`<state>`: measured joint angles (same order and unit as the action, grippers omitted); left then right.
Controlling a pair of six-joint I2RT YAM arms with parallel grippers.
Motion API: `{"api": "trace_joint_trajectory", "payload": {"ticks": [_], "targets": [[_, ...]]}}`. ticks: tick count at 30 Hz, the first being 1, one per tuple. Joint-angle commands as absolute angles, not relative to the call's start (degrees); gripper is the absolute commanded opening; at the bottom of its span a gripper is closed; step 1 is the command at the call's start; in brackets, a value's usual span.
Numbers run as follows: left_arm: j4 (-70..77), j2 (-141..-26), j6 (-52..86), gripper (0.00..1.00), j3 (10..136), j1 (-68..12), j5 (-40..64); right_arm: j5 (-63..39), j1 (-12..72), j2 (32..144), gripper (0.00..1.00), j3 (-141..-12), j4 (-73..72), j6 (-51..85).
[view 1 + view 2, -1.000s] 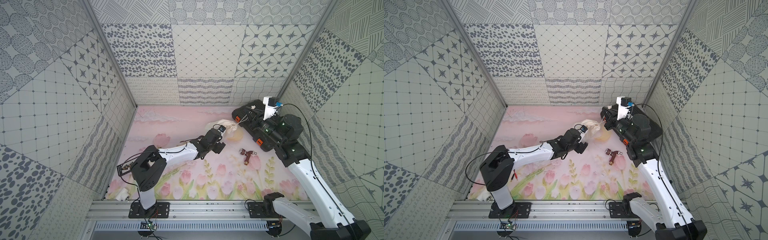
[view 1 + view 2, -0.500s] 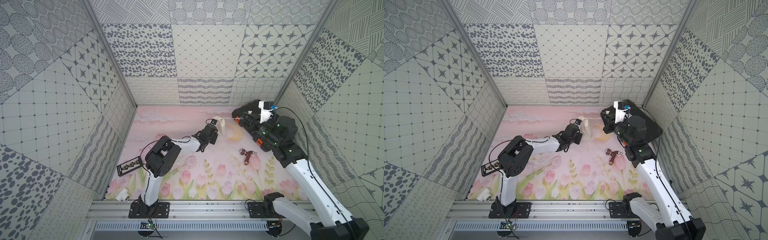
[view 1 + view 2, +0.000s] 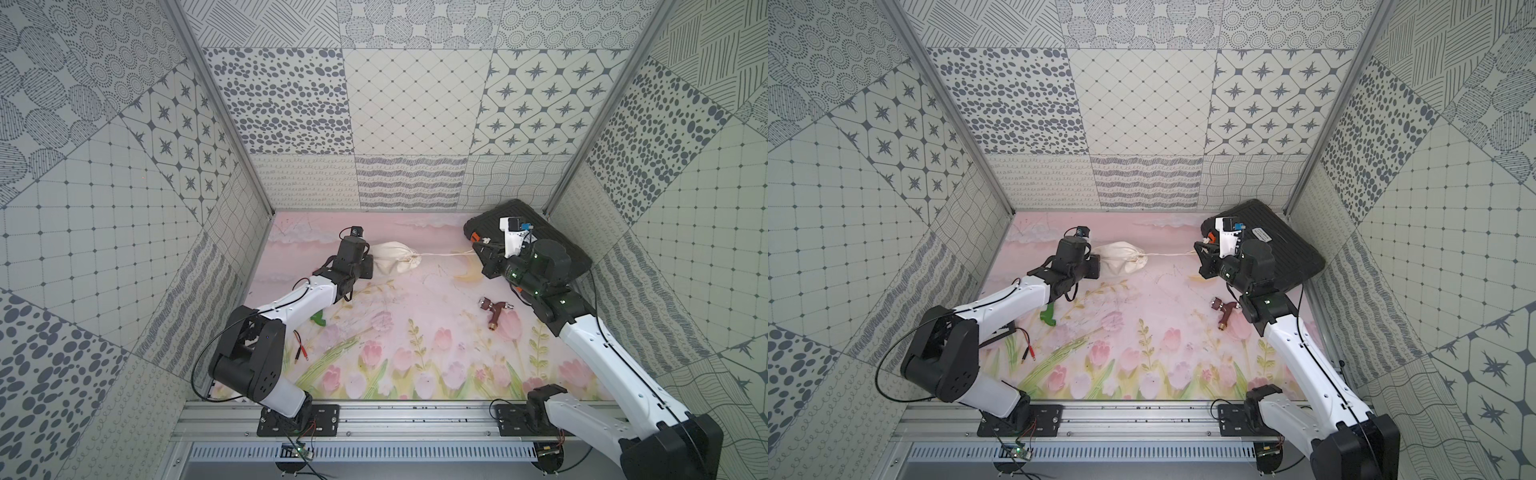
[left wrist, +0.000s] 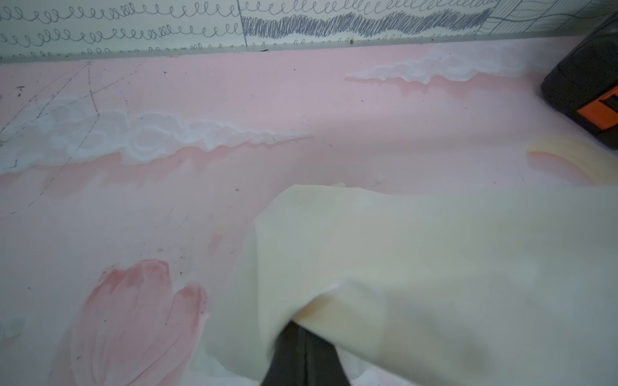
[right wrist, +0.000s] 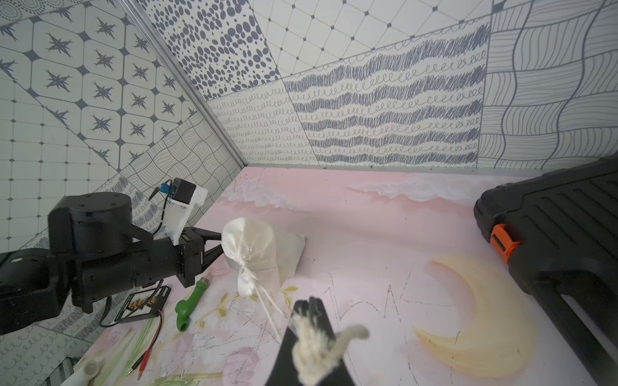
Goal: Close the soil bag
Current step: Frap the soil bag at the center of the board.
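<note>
The soil bag (image 3: 392, 257) (image 3: 1121, 258) is a cream cloth pouch lying on its side at the back of the mat, its neck gathered tight. A thin white cord (image 3: 442, 254) runs taut from the neck to my right gripper (image 3: 478, 249) (image 5: 309, 307), which is shut on the cord's knotted end (image 5: 314, 347). My left gripper (image 3: 371, 266) (image 4: 301, 331) is at the bag's bottom end and is shut on a fold of its cloth (image 4: 418, 260). In the right wrist view the left fingers (image 5: 214, 247) meet the pouch (image 5: 257, 254).
A black ribbed hard case (image 3: 552, 237) with an orange latch stands at the back right, behind my right arm. A maroon tap fitting (image 3: 494, 309) lies front of it. A green pipe elbow (image 3: 1049, 316), red-tipped leads (image 3: 301, 353) and a black board (image 5: 143, 302) lie by my left arm.
My left gripper has shut on the bag's bottom and dragged the bag leftward. The cord to the right gripper has drawn out long and taut, and the neck has gathered.
</note>
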<state>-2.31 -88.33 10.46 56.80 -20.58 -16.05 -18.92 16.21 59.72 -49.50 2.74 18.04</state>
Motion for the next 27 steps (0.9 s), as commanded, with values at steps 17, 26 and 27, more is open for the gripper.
{"api": "trace_joint_trajectory", "payload": {"ticks": [17, 26, 27], "targets": [[17.8, -84.3, -12.6, 0.74, 55.8, -50.0, -12.5, -19.3, 20.6, 57.5, 0.00, -46.6, -4.9, 20.9], [26.9, -97.7, -20.6, 0.70, 61.9, -48.8, -16.8, -19.3, 20.7, 53.8, 0.00, -46.6, -2.0, 20.7], [28.1, -98.3, -21.0, 0.68, 61.9, -48.7, -17.1, -19.3, 20.6, 53.7, 0.00, -46.7, -1.7, 20.7]]}}
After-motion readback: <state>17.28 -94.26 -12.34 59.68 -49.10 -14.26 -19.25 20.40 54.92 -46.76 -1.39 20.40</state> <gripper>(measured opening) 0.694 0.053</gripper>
